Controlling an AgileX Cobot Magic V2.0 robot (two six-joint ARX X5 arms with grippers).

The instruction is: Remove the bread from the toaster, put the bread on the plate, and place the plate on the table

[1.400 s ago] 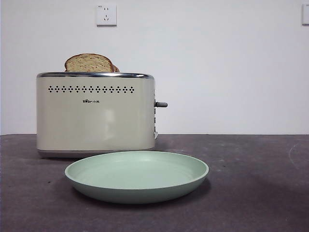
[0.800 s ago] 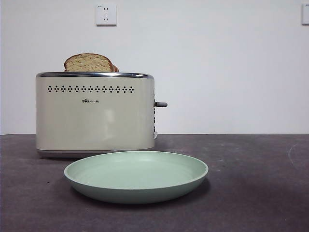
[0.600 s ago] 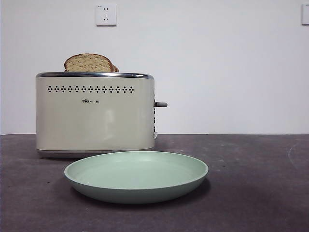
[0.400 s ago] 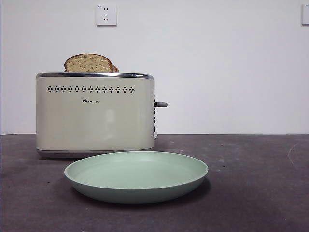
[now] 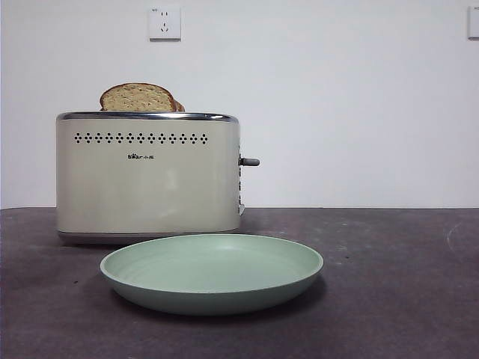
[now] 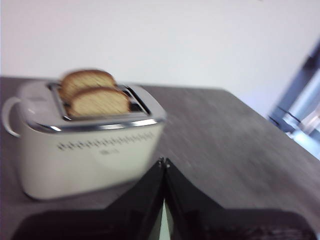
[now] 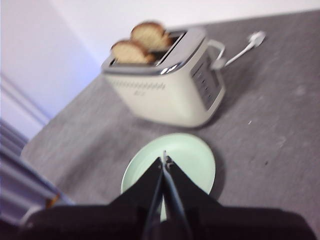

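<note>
Tan, speckled bread (image 5: 138, 98) is seen standing upright in the nearer slot of the toaster (image 5: 148, 176), with a second, darker slice (image 6: 86, 80) in the slot behind it; nothing has been lifted out. The mint-green plate (image 5: 212, 272) is found empty on the surface (image 5: 389, 292), just in front of the toaster. Left tool (image 6: 163, 162) and right tool (image 7: 164, 161) are both held aloft, clenched and empty, so every step is judged outstanding.

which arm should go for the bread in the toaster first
Probably left. The left gripper, jaws shut, looks closely over the toaster with the bread standing in its slot. The right gripper, also shut, hangs above the plate, farther from the toaster.
</note>
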